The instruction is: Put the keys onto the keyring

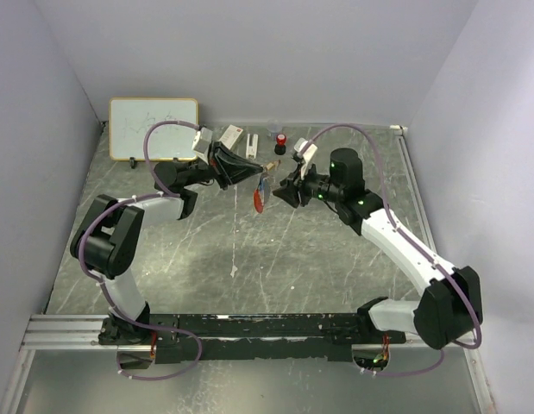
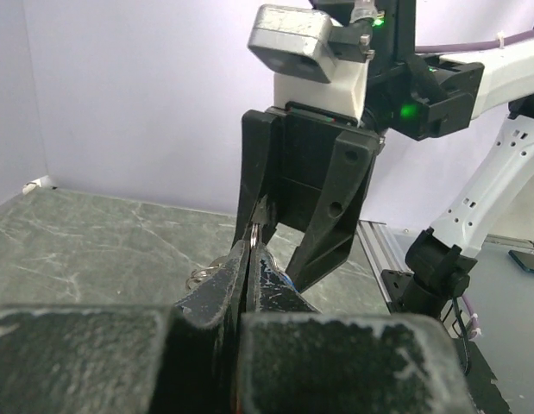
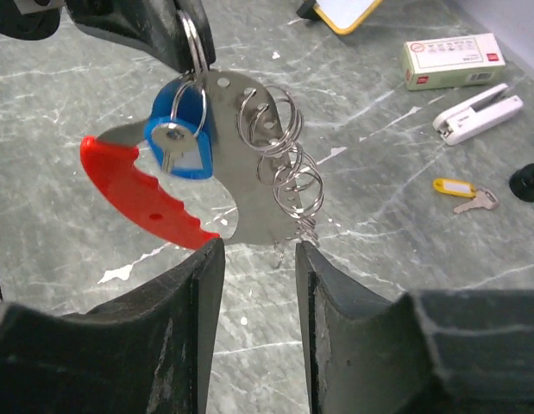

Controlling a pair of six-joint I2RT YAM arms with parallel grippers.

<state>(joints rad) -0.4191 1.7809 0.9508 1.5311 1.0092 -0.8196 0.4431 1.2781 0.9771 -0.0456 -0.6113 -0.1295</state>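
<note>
**Blue key hung, keyring grip next**
The left gripper (image 3: 176,43) clamps the keyring (image 3: 236,164) at upper left, with the blue key (image 3: 176,142) dangling from it. The right gripper (image 3: 260,259) gapes empty just below. It should probably move in and grip the keyring at the left gripper's fingertips.
</note>
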